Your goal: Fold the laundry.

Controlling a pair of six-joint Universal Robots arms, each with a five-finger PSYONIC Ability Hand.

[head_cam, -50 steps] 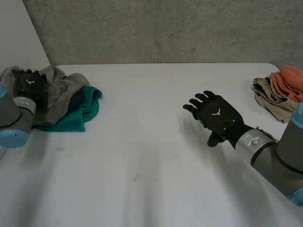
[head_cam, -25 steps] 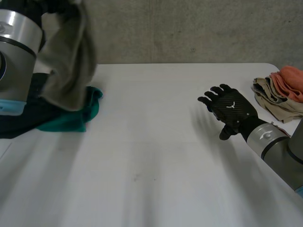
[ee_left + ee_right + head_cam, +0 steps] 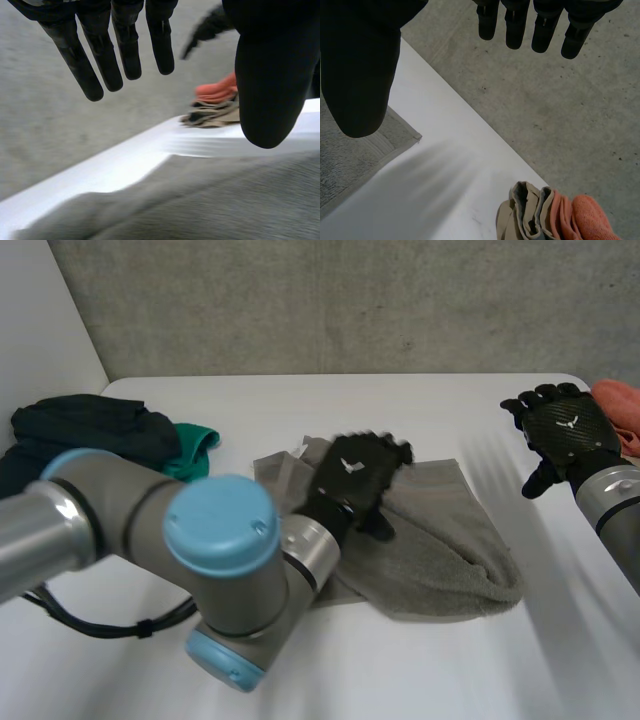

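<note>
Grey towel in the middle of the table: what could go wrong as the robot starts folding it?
The grey towel lies rumpled, one side bunched, so a fold made now might come out crooked. The left hand is open over it; a grab could catch doubled layers. The right hand is open close to the folded stack and might knock it.

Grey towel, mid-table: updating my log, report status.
Left hand open above grey terry towel. Right hand open, off the cloth. Towel rumpled, unfolded. Folded orange and beige stack apart.
</note>
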